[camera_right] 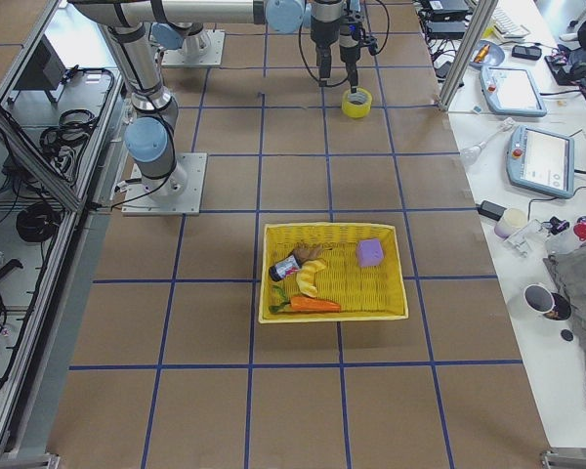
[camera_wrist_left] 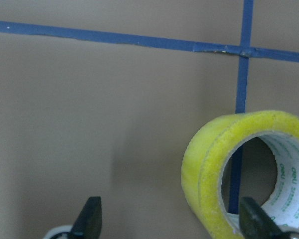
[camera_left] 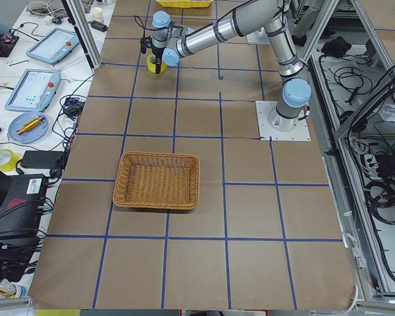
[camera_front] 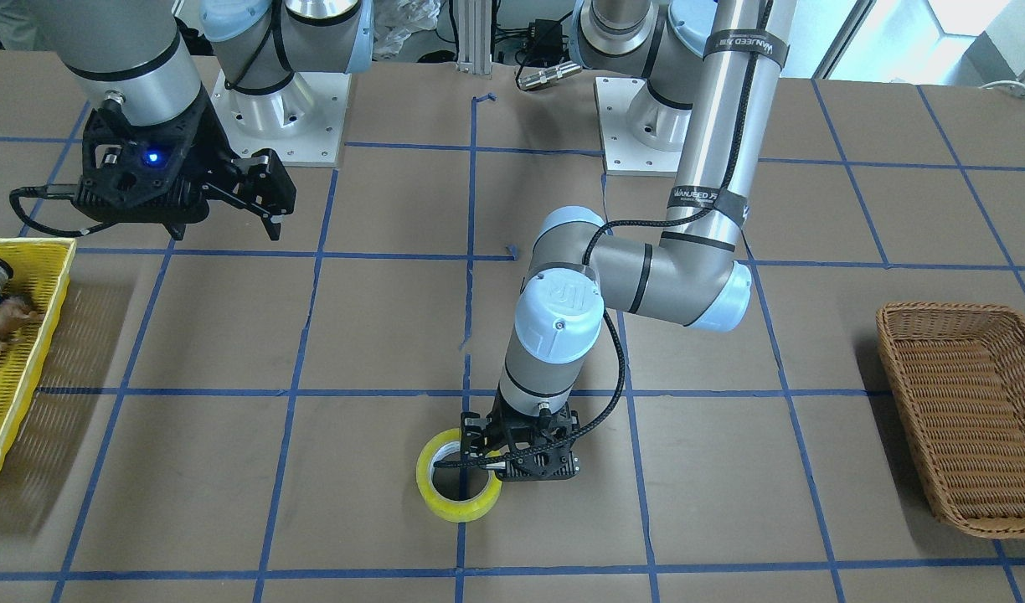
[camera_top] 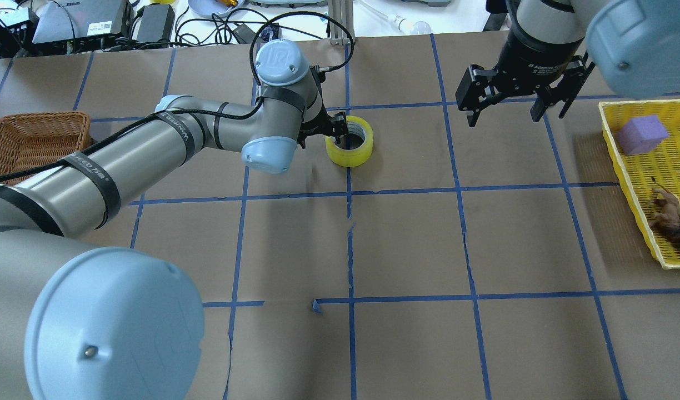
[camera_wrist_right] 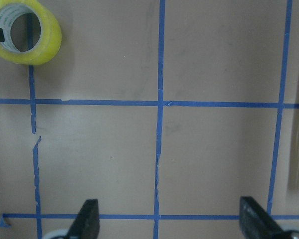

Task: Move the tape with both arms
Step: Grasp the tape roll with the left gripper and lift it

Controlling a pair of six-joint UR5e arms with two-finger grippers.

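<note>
The yellow tape roll [camera_front: 458,505] lies flat on the brown table, near the centre grid line on the side far from the robot. It also shows in the overhead view [camera_top: 348,157] and the left wrist view [camera_wrist_left: 209,164]. My left gripper [camera_top: 340,126] is low at the roll's edge and open. In the left wrist view the left gripper [camera_wrist_left: 172,221] has one fingertip [camera_wrist_left: 254,219] in front of the roll's hole and the other outside, so the roll's wall lies between them. My right gripper [camera_top: 504,118] hovers open and empty, apart from the tape [camera_wrist_right: 45,42].
A wicker basket [camera_top: 34,116] stands on the robot's left side of the table. A yellow tray [camera_top: 623,166] holding a purple block [camera_top: 641,134] and toys stands on the right side. Blue tape lines grid the table.
</note>
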